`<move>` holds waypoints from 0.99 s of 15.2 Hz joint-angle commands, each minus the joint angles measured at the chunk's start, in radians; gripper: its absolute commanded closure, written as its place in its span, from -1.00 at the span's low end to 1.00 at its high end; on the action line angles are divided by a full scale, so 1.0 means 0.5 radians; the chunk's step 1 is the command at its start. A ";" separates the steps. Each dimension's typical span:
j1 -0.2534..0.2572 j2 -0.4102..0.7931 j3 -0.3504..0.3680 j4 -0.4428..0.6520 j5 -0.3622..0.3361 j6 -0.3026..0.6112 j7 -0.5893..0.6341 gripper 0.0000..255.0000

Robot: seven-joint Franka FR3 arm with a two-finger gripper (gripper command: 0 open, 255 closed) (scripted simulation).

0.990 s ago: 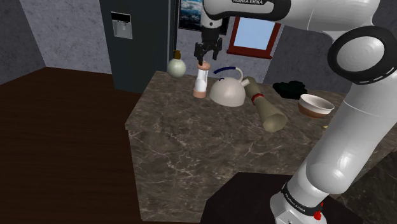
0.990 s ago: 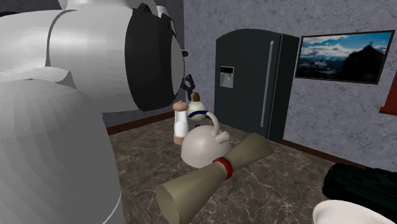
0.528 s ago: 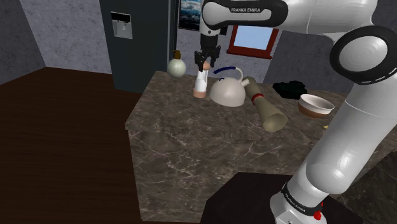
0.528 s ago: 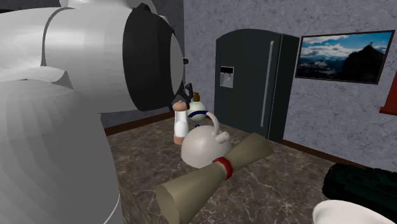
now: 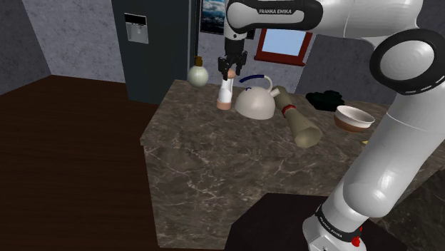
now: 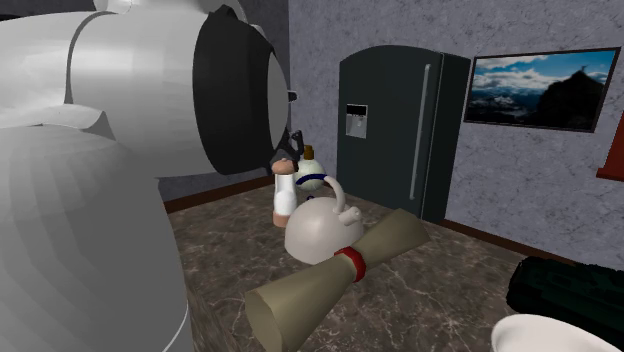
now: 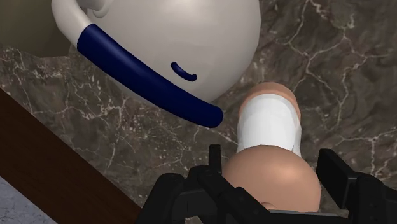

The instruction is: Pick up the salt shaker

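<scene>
The salt shaker (image 5: 225, 93) has a white body with a peach cap and base, and stands upright near the far edge of the dark marble counter (image 5: 214, 164). My black gripper (image 5: 228, 71) comes straight down onto it and is still open around the cap. In the wrist view the two open fingers stand either side of the peach cap, gripper (image 7: 273, 167), with the shaker's white body (image 7: 270, 124) below. In the second exterior view the shaker (image 6: 284, 200) stands behind the kettle, with the gripper (image 6: 283, 160) at its top, partly hidden by the arm.
A pale kettle (image 5: 255, 104) with a blue handle sits close beside the shaker. Beyond it lie a rolled scroll with a red band (image 5: 299, 123), a bowl (image 5: 354, 118) and a dark object (image 5: 326, 99). A round flask (image 5: 197, 73) stands by the dark fridge (image 5: 153, 46).
A second ago the gripper hung open just above the shaker. It has since come down and is still open around the cap. Nothing has moved in the last half second.
</scene>
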 commanded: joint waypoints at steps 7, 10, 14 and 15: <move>0.006 0.038 0.004 0.204 0.001 -0.169 -0.026 1.00; 0.009 0.065 0.006 0.321 -0.001 -0.258 -0.040 1.00; 0.014 0.111 0.008 0.492 -0.005 -0.382 -0.060 1.00; 0.016 0.125 0.009 0.539 -0.007 -0.414 -0.065 1.00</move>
